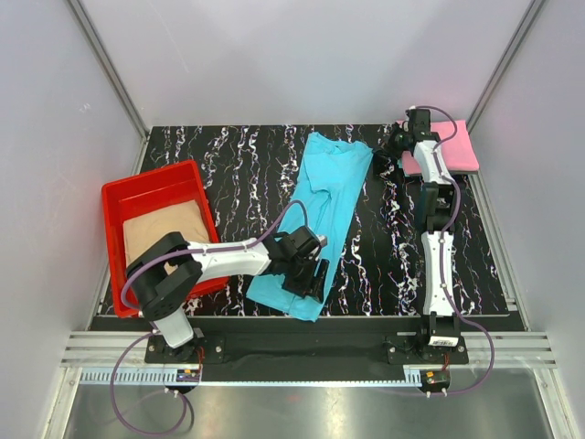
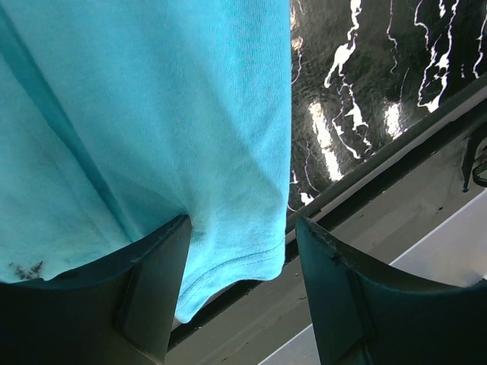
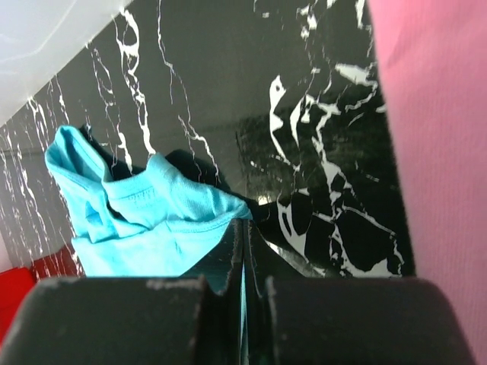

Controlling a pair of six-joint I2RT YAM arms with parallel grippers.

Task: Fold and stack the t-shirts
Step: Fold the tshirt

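- Here, the turquoise t-shirt (image 1: 331, 187) lies as a long folded strip on the dark marbled worktop (image 1: 238, 165), just right of the red tray (image 1: 146, 178).
- The strip slants from a near end close to the tray's front corner to a far end well away from the tray.
- The left claw (image 2: 242, 224) hangs over that near end with its fingers (image 2: 152, 281) apart. The shirt's hem lies across the gap and against the finger on the left of the wrist view.
- The right claw (image 3: 243, 228) is pressed together on the shirt's far corner, on the side away from the tray, with a sliver of turquoise cloth showing between its fingers.
- A tan t-shirt (image 1: 164, 230) rests inside the tray.
- A folded pink t-shirt (image 1: 454, 146) sits at the worktop's far corner, on the side opposite the tray.
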